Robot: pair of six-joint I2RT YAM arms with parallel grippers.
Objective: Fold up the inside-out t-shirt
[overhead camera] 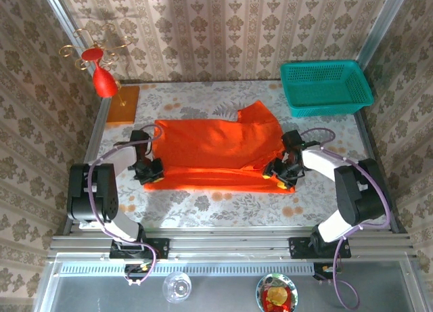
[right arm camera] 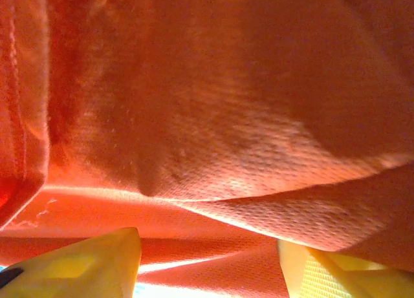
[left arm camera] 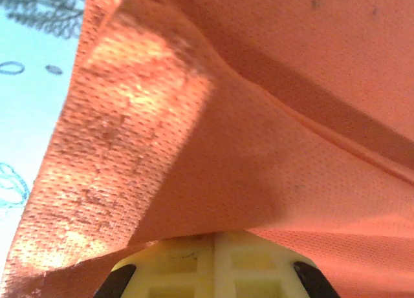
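Fingers [left arm camera: 213,266] of left gripper [overhead camera: 148,170] pressed together, pinching near-left corner of the inside-out t-shirt [overhead camera: 210,146], which lies flat mid-table [overhead camera: 203,204]. Right gripper [overhead camera: 281,171] fingers [right arm camera: 77,262] spread, cloth loose between. Risk: right corner slips on lift, fold skews.

Top external camera: you look down from above and behind the arm bases, far enough to take in the whole floral-patterned table [overhead camera: 223,204]. Left wrist camera: pressed close against the bright orange-red soft cloth t-shirt [left arm camera: 259,149], at its left edge. Right wrist camera: equally close, at its right edge. All three share that shirt.
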